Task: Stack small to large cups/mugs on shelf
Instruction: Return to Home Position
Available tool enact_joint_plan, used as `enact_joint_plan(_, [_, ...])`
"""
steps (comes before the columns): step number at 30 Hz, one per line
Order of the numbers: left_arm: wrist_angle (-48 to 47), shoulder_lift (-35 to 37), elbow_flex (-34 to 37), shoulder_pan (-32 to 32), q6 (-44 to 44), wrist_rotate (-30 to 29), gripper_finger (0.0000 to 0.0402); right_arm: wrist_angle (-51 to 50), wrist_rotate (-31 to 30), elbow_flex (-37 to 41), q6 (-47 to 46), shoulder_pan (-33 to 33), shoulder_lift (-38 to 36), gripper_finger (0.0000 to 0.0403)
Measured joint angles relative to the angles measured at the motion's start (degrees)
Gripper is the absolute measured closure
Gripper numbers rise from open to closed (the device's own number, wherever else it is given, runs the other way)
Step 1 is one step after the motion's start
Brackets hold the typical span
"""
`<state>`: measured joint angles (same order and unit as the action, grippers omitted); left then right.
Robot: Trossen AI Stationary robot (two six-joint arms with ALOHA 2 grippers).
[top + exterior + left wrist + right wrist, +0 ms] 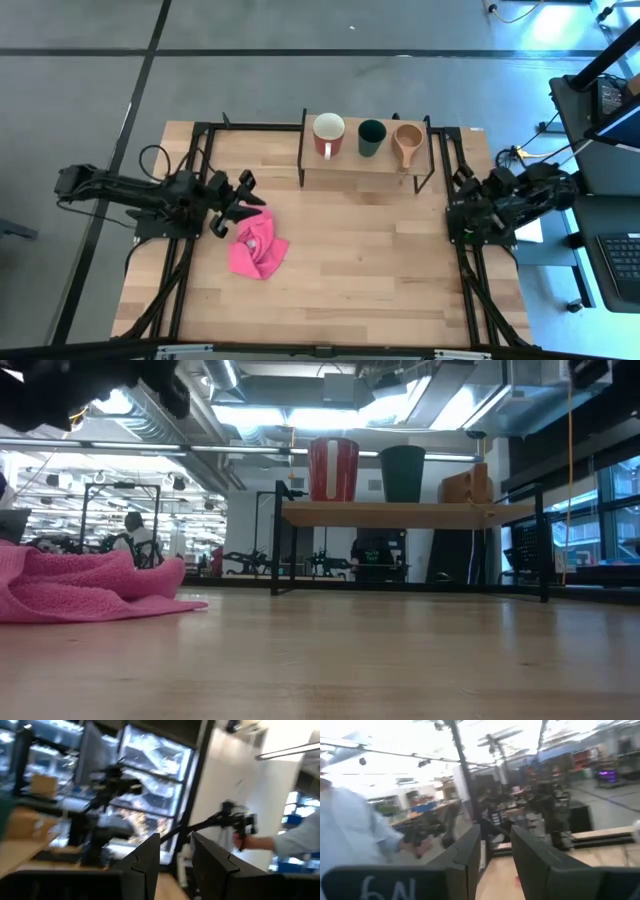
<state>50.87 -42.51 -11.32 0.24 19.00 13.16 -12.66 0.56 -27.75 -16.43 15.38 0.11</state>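
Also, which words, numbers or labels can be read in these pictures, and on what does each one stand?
"6N", white handwriting, blurred so uncertain: on the dark plate behind the right gripper.
The red mug, green cup, wooden cup, pink cloth: no text.
The room behind the table: nothing sharp enough to read.

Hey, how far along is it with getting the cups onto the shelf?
Looks nearly finished. The red mug, dark green cup and wooden cup all stand upright in a row on the shelf, not nested. Nothing is in hand: the left gripper sits open by the pink cloth, the right gripper open at the right edge of the table. Probably only parking the arms remains.
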Motion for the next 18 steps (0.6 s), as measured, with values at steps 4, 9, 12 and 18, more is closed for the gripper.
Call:
enact_joint_plan(4, [-2.17,2.28,1.11,4.73,2.71,2.27,0.0299,-1.33,-2.79,-0.61,-0.01,0.0,0.96,0.0292])
enact_joint_plan(9, [-3.75,5.19,3.1,7.36,6.01,2.08,0.0299,7.12,-3.45,5.11,0.47,0.0,0.1,0.0292])
enact_joint_plan(12, [-3.92,6.25,3.84,7.04,5.95,-1.53,0.0299,13.18,-2.11,10.42,0.31,0.0,0.1,0.0292])
enact_joint_plan(18, [-3.9,6.22,6.4,5.0,6.15,-2.55,0.0299,25.3,-2.15,20.57,-1.04,0.0,0.11,0.0292])
